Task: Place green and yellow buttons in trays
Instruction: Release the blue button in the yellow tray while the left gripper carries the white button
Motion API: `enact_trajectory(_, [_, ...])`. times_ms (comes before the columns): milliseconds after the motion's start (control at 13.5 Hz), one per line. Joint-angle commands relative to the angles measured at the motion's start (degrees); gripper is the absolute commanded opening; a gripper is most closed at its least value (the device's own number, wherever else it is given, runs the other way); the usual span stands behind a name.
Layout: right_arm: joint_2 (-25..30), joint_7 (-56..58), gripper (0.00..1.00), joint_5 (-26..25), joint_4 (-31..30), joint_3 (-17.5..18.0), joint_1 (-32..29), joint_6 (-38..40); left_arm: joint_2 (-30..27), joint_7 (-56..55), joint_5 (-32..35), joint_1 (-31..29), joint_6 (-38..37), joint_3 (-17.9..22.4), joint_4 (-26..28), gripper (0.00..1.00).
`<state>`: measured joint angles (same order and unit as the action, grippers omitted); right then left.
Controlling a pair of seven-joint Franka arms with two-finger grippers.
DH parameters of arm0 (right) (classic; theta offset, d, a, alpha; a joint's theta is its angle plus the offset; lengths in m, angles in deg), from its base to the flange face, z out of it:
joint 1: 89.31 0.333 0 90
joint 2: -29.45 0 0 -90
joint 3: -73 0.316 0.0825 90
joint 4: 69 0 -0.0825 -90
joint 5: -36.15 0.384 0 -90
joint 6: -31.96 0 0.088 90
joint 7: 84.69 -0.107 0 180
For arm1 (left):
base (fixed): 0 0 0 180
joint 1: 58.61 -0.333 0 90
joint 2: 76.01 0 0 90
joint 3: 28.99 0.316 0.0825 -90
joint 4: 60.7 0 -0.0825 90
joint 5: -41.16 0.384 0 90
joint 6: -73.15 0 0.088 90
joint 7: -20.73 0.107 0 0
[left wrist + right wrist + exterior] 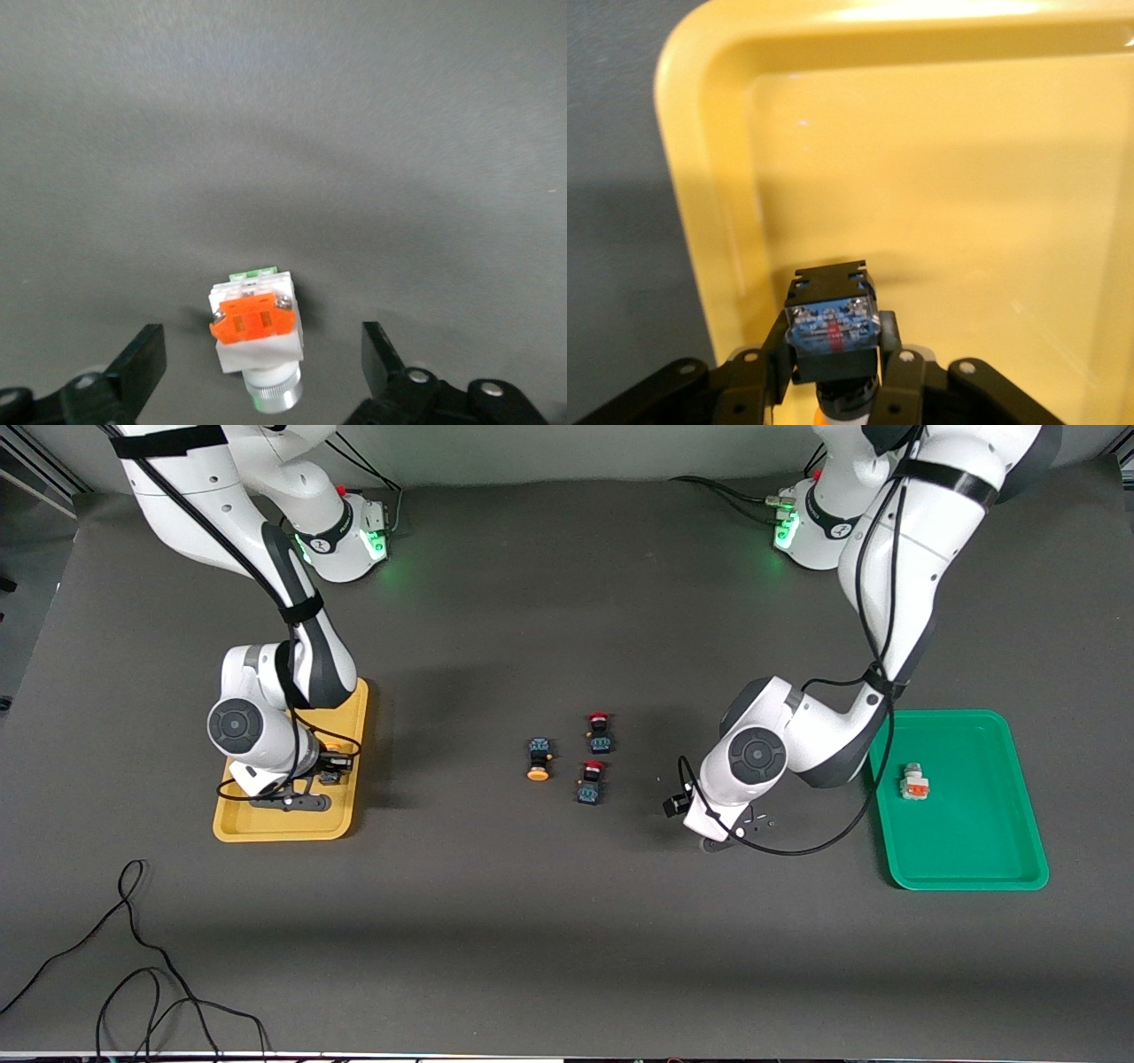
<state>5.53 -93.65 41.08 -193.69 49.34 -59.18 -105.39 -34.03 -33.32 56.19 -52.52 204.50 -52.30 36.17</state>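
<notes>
My right gripper hangs over the yellow tray and is shut on a black-bodied button with a yellow-orange cap; the tray floor lies just under it. My left gripper is low over the table between the middle buttons and the green tray. It is open, with its fingers on either side of a pale grey-white button with an orange block that lies on the mat untouched; my arm hides it in the front view. Another pale button lies in the green tray. A second yellow-capped black button lies mid-table.
Two black-bodied buttons with red caps lie beside the yellow-capped one in the middle of the table. A loose black cable trails along the table edge nearest the front camera, toward the right arm's end.
</notes>
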Motion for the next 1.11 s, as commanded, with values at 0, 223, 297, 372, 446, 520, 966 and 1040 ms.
enact_trajectory(0, [1.95,-0.09,0.00,0.43,-1.87,-1.56,0.28,-0.20,-0.85,-2.02,1.14,1.11,-0.48,0.63,-0.55,0.59])
enact_trajectory(223, [1.94,0.53,0.00,0.43,-2.49,-2.80,-0.33,-0.12,-0.76,-2.11,1.14,1.11,-0.75,0.63,-0.55,0.04])
enact_trajectory(297, [1.77,0.53,0.00,1.04,-2.49,-2.80,-0.34,-0.12,-0.76,-2.20,1.05,1.03,-1.10,0.63,-0.72,0.03])
enact_trajectory(372, [1.24,0.79,0.02,1.66,-2.40,-2.80,-0.34,-0.12,-0.94,-2.11,1.05,0.85,-1.36,0.63,-0.90,0.02])
enact_trajectory(446, [1.07,0.79,0.15,1.67,-2.40,-2.80,-0.34,-0.12,-1.38,-2.20,1.05,0.59,-1.80,0.63,-1.07,0.02])
enact_trajectory(520, [1.06,0.70,0.42,1.67,-2.40,-2.80,-0.34,-0.03,-2.68,-2.20,0.96,0.24,-2.24,0.55,-1.25,0.01])
enact_trajectory(966, [2.20,0.35,0.98,1.75,-1.35,-2.80,-0.16,2.77,-19.38,12.88,-7.73,-10.99,-27.79,-3.94,-4.50,0.00])
enact_trajectory(1040, [2.73,0.00,0.98,1.75,0.31,-2.80,-0.07,5.57,-20.96,17.88,-8.09,-14.24,-30.34,-4.02,-3.98,0.00])
